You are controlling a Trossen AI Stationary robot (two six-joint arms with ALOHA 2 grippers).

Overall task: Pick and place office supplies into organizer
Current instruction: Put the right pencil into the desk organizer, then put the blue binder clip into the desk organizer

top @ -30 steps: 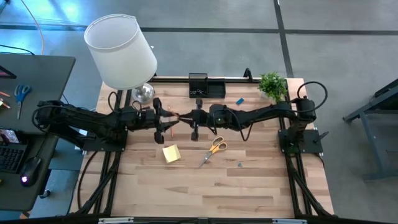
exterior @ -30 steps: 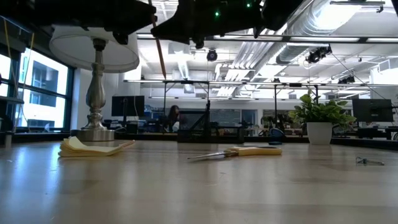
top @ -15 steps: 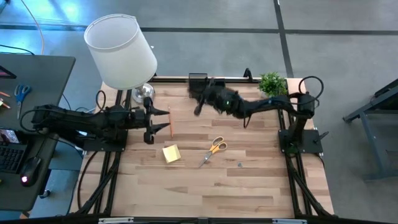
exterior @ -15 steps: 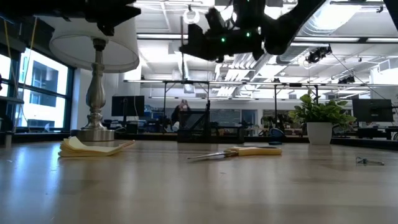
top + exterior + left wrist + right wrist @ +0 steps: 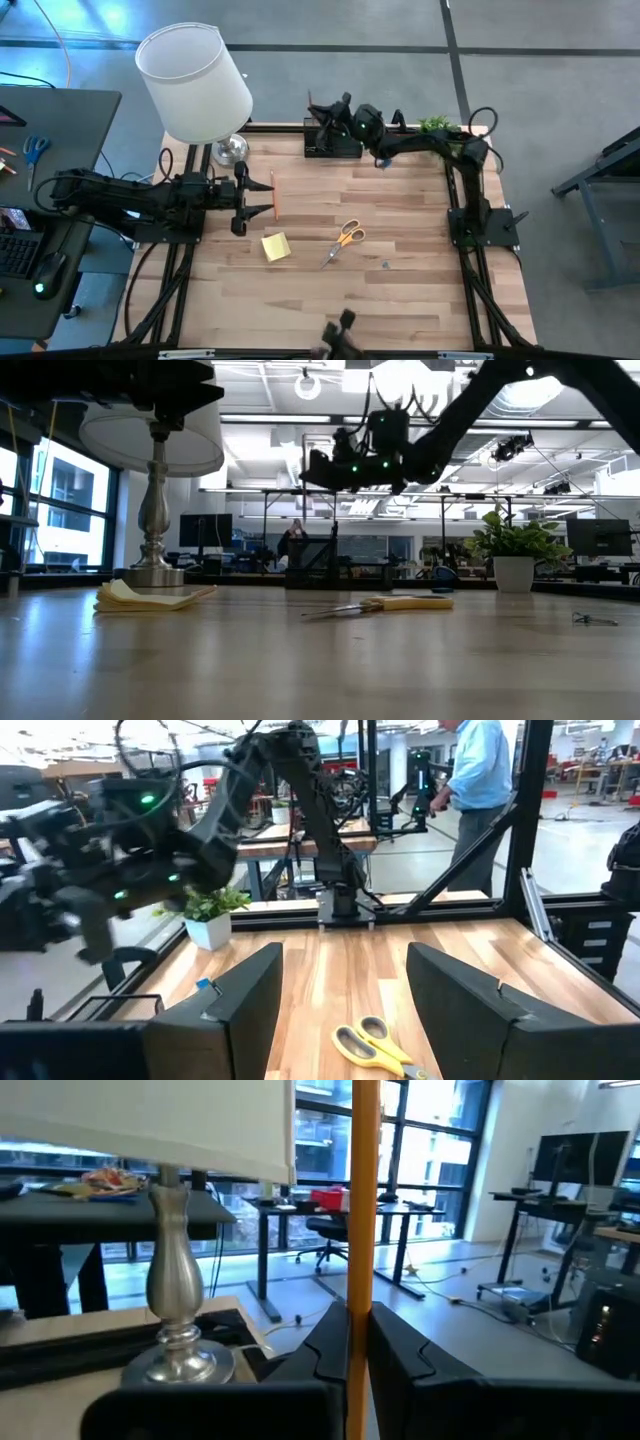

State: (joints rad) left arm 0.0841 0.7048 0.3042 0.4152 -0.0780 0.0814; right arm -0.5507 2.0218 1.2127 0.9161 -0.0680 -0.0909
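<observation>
My right gripper (image 5: pixel 322 112) (image 5: pixel 358 1320) hovers over the black organizer (image 5: pixel 335 143) (image 5: pixel 322 568) at the far edge, shut on an orange pencil (image 5: pixel 360 1190). My left gripper (image 5: pixel 240 200) (image 5: pixel 345 960) is open and empty at the table's left. A second orange pencil (image 5: pixel 273 196) lies just beyond its fingertips. The orange-handled scissors (image 5: pixel 346 238) (image 5: pixel 378 1045), the yellow sticky-note pad (image 5: pixel 275 247) (image 5: pixel 150 596), a binder clip (image 5: pixel 385 264) and the blue eraser (image 5: pixel 385 162) lie flat on the table. My right gripper pinches the pencil's shaft (image 5: pixel 360 1295) between its two fingers. The fingers reach level toward the table's left and lie across the pencil. The pencil stands upright and is lifted clear of the table; its length below the fingers is hidden by them.
A lamp with a white shade (image 5: pixel 195 78) and metal base (image 5: pixel 153 520) stands at the far left corner. A small green plant (image 5: pixel 437 128) (image 5: pixel 512 550) sits at the far right. A person (image 5: pixel 478 780) stands beyond the table. The near half of the wooden table (image 5: pixel 350 300) is bare.
My right gripper has swung from the table's middle, close to my left gripper, toward the far edge, carrying the pencil, and now hangs over the organizer. My left gripper has drawn back a little toward the table's left edge.
</observation>
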